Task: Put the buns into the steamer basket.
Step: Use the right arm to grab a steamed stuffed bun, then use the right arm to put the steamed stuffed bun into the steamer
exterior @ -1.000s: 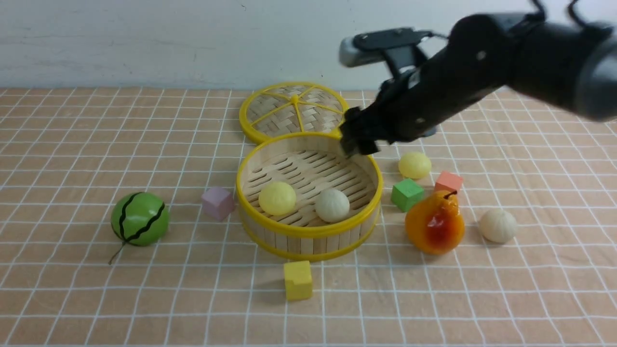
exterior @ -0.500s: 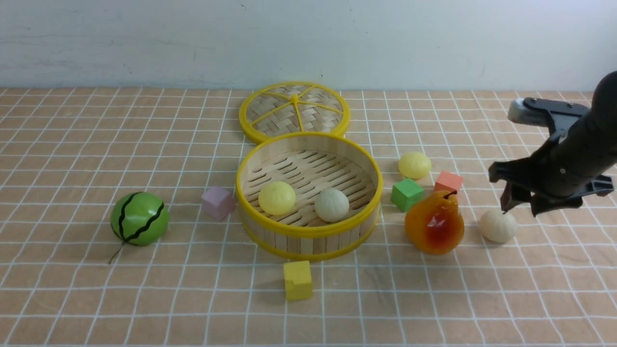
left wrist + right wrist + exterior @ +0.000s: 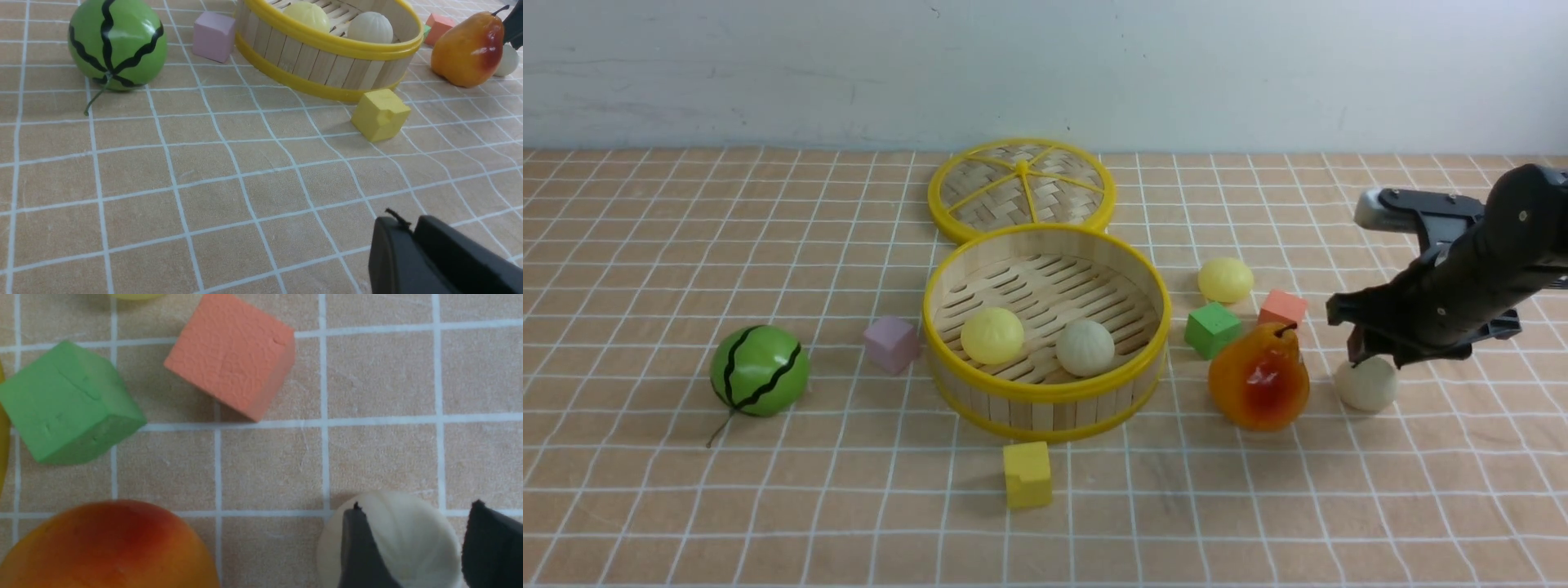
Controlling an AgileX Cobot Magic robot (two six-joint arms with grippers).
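Observation:
The steamer basket [image 3: 1045, 394] stands mid-table and holds a pale yellow bun [image 3: 992, 336] and a cream bun [image 3: 1085, 347]. A second yellow bun [image 3: 1225, 280] lies on the cloth to its right. The second cream bun [image 3: 1366, 384] lies right of the pear. My right gripper [image 3: 1376, 359] is open and just above this bun. In the right wrist view its fingertips straddle the bun [image 3: 408, 539] without closing on it. My left gripper [image 3: 402, 224] is shut and empty, low over the cloth in front of the basket [image 3: 327, 61]; it is out of the front view.
An orange pear [image 3: 1259, 377] stands close to the left of the cream bun. A green cube [image 3: 1213, 329] and an orange cube [image 3: 1282, 308] lie behind it. A yellow cube [image 3: 1027, 474], a pink cube [image 3: 892, 344], a watermelon ball [image 3: 760, 370] and the lid [image 3: 1021, 189] surround the basket.
My right arm has swung from over the basket's far rim out to the right, then come down and slightly left over the cream bun beside the pear. Nothing else has moved.

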